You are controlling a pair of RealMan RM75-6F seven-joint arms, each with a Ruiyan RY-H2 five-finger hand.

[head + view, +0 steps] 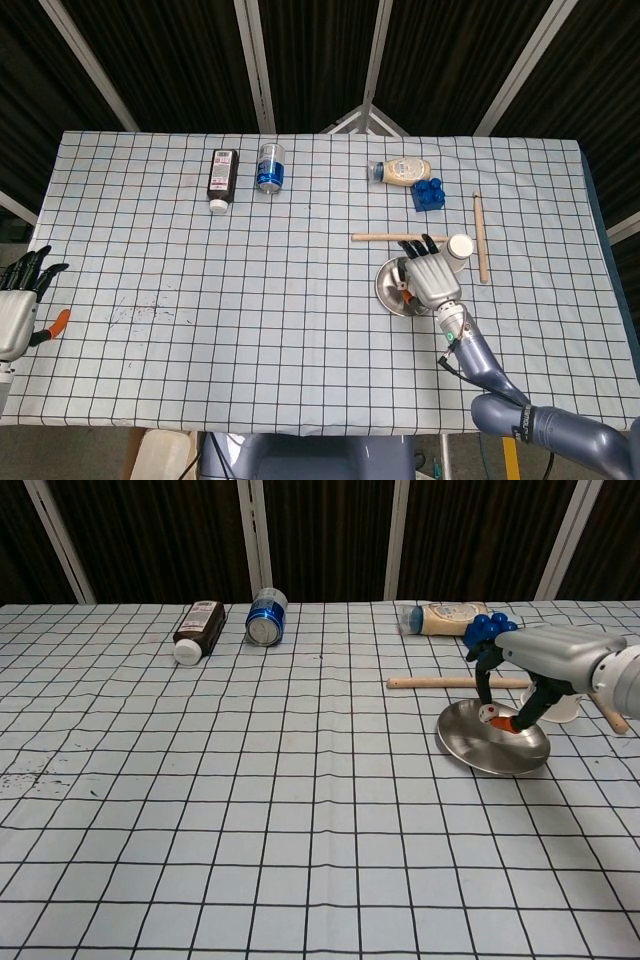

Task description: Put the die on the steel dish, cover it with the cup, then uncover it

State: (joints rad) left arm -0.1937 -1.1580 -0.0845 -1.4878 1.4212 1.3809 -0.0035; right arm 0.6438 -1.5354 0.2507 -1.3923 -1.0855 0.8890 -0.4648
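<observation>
Over the steel dish (478, 752), our right hand (431, 279) hung palm down, its dark fingers (484, 656) curled toward the bowl. Whether they were clamped on anything we could not tell. A small white and orange piece (489, 715) showed at the thumb tip just above the dish in the chest view; we could not tell if it was the die. The cup (459, 247) stood upside down at 2 o'clock from the dish, just beside it and partly hidden by the hand. Beyond the dish at 12 o'clock lay a wooden stick (382, 237), and a second stick (480, 236) lay past the cup at 3 o'clock. Farther up were a blue block (429, 194) and a squeeze bottle (402, 171). At 10 o'clock, well apart, lay a blue can (270, 166) and a dark bottle (222, 177). At the table's far left edge our left hand (18, 307) rested with fingers spread, holding nothing.
</observation>
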